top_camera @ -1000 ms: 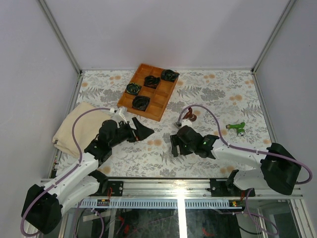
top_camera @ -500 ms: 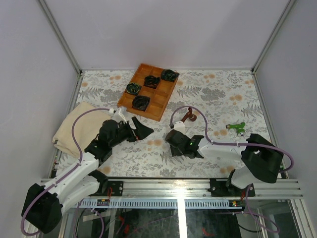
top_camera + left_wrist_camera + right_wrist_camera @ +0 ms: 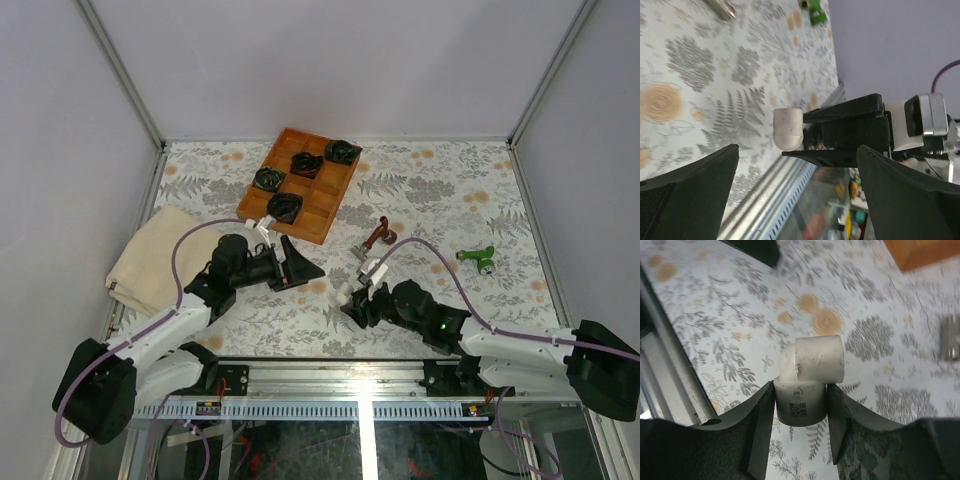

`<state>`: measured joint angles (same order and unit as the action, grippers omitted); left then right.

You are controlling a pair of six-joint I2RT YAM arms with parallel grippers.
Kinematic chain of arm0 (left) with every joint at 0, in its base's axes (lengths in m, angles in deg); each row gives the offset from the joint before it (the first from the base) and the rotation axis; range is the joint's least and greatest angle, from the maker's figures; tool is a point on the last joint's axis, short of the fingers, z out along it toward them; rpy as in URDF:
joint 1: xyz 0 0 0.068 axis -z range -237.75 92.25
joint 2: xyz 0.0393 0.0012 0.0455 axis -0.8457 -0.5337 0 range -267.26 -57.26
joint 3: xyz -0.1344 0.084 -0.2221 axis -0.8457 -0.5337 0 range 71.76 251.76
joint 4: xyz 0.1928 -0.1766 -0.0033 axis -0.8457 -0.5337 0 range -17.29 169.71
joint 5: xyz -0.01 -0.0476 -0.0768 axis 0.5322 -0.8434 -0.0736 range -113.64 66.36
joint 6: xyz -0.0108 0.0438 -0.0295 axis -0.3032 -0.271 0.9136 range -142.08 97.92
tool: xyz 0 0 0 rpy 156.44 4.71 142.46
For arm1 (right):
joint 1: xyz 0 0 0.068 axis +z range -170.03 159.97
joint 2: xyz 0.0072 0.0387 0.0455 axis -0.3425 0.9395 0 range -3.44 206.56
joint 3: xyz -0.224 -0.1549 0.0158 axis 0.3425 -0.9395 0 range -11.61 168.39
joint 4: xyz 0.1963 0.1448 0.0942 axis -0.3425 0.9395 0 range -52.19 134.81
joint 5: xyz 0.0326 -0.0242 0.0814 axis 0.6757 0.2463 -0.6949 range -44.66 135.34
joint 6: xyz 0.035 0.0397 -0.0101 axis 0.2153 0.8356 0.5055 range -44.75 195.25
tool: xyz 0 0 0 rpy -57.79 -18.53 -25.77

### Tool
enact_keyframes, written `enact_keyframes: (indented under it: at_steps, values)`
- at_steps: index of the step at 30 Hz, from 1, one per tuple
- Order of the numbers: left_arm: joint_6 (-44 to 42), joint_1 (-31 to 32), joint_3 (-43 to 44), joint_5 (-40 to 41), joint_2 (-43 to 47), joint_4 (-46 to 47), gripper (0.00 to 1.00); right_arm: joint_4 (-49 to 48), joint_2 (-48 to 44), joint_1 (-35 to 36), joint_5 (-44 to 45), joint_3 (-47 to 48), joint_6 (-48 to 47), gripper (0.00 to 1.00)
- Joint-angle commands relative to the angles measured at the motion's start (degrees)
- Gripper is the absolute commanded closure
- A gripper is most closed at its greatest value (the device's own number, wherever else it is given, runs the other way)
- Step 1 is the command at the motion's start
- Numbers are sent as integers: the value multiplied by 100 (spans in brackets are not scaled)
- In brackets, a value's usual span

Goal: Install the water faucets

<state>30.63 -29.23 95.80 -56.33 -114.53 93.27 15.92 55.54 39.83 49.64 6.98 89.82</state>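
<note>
The dark red-brown faucet [image 3: 378,238] with its silvery threaded end lies on the patterned table at mid-right. The bright green faucet [image 3: 478,258] lies farther right. It also shows at the top of the left wrist view [image 3: 815,6]. My right gripper [image 3: 350,300] is shut on a small white elbow piece [image 3: 810,374] and holds it above the table. Its fingers grip the lower barrel, which bears a QR code. My left gripper [image 3: 303,262] is open and empty, facing the white piece [image 3: 788,128] from the left.
A wooden compartment tray [image 3: 318,208] with black-and-green coiled bundles [image 3: 285,207] stands at the back centre. A folded beige cloth [image 3: 150,260] lies at the left. The metal rail [image 3: 360,375] runs along the near edge.
My right gripper has risen and moved slightly left, away from the red-brown faucet, carrying the white piece. My left gripper has shifted right toward it.
</note>
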Motion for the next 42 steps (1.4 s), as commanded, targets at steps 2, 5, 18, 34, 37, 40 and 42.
enact_keyframes:
  at_steps: [2,5,18,34,37,40,42]
  values:
    - [157,237,613,-1211,-385,307,0,-1698,-404,27,-1194,-197,-2108,78]
    - [-182,474,878,-1206,-542,-223,3,-1756,-438,31,-1348,-188,-2657,77]
    - [-472,1056,1138,-460,-1050,-797,30,-2104,-508,26,-1449,-226,-3257,80]
    - [181,1479,963,-75,-1339,-37,52,-2011,-617,28,-1477,-301,-3389,81]
    - [83,1486,1017,31,-1305,-155,53,-1977,-655,26,-1473,-332,-3372,81]
    - [64,1478,1046,37,-1343,-139,48,-1978,-677,26,-1521,-351,-3329,80]
    - [83,1482,1051,26,-1377,-80,48,-1960,-677,26,-1532,-354,-3313,80]
